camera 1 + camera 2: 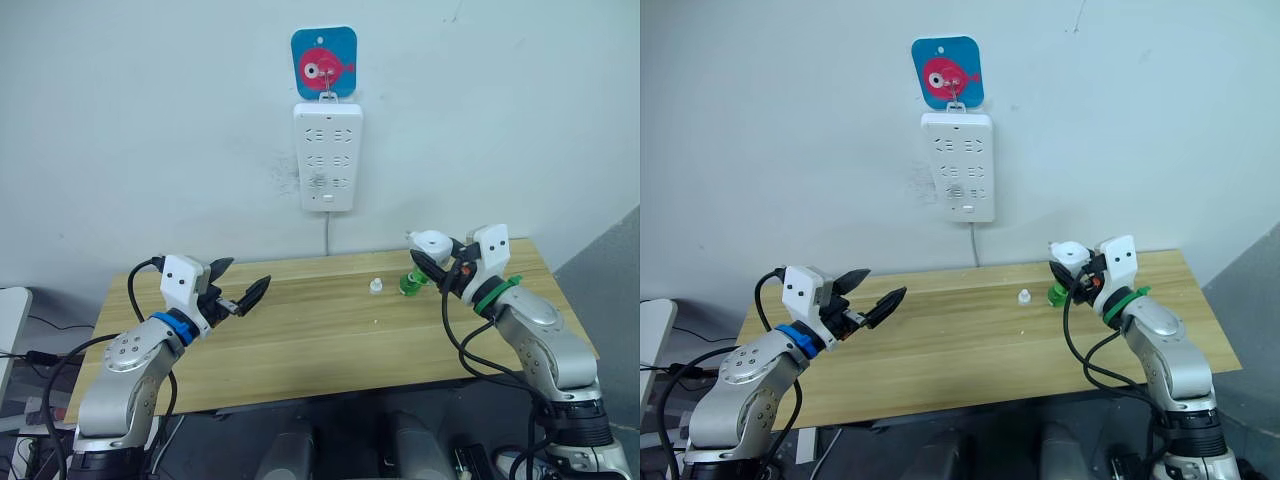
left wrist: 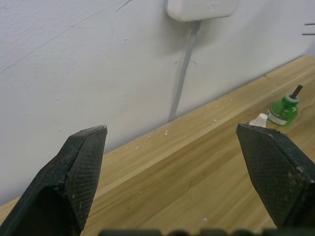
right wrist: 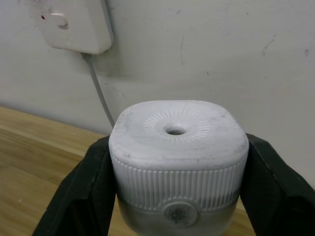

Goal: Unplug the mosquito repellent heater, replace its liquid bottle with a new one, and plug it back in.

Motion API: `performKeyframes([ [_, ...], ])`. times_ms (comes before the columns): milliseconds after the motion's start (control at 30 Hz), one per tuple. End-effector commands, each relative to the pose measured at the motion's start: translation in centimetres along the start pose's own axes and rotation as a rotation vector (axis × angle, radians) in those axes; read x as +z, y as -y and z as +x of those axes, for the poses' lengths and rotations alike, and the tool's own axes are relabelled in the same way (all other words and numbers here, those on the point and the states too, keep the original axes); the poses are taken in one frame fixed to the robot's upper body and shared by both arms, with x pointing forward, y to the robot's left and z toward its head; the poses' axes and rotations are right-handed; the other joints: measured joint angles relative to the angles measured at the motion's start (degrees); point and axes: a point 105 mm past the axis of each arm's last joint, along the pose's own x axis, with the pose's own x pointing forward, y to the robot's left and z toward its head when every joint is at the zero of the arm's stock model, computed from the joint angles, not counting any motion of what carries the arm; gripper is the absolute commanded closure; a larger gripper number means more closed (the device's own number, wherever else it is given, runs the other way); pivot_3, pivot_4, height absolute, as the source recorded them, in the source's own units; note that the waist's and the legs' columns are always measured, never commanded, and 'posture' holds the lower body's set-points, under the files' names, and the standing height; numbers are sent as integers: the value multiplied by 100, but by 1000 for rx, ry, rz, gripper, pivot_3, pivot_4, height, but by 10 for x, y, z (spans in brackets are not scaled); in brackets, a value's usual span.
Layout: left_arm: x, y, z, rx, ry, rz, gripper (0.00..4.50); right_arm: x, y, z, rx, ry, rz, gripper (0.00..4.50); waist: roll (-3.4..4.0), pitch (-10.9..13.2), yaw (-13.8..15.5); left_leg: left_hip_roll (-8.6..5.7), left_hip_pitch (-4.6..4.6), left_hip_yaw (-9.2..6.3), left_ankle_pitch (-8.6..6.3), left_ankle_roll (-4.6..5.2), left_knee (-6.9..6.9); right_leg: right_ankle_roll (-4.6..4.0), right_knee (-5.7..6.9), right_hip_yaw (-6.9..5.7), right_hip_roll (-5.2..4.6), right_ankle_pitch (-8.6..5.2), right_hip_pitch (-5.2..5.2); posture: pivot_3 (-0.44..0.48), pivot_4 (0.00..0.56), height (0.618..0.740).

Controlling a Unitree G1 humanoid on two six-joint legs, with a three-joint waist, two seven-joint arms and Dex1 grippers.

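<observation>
The wooden table (image 1: 300, 340) runs along a pale wall, and on that wall hangs the white power strip (image 1: 328, 157) under a blue card with a pink fish (image 1: 324, 62), its cord dropping behind the table's back edge. The right gripper (image 1: 437, 262) is clamped on the mosquito repellent heater (image 1: 432, 243), held up off the table at its right end, well below the strip and unplugged; in the right wrist view the two black fingers press flat on opposite sides of the ribbed white body (image 3: 178, 167), vent hole facing up. It looks a light, hard plastic shell, smooth enough to twist in the grip, so the ribbed band is probably the safest hold (the rounded top would likely slide). The left gripper (image 1: 243, 290) hangs over the table's left part, jaws spread wide and empty. A small green bottle (image 2: 283, 109) with a bare dark wick stands on the table just below and beside the heater, and a tiny white cap (image 1: 375, 286) lies near it, apart; both seem light and easy to tip. Whether a bottle sits inside the heater cannot be told. The path up to the strip's sockets looks open, with the cord just to one side.
</observation>
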Motion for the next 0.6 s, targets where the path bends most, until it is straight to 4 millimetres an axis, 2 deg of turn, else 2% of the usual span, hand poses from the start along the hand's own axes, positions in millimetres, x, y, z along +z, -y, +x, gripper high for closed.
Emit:
performKeyframes([
  [33,13,-5,-2,8,43,34,0,19,-2,-4,0,69,-32,1530,0,0,-2,0,0,0,0,0,0,0,0,0,0,0,0,45,155,740],
  [533,10,-2,0,-1,36,25,0,11,0,-11,-35,53,-53,1530,0,0,-21,0,0,-1,0,0,0,0,0,-1,0,0,0,42,165,740],
  [600,9,-1,0,-1,36,25,0,10,1,-11,-40,48,-51,1530,3,1,-125,-41,-9,-94,2,2,-6,4,8,-64,-56,-4,47,42,165,740],
])
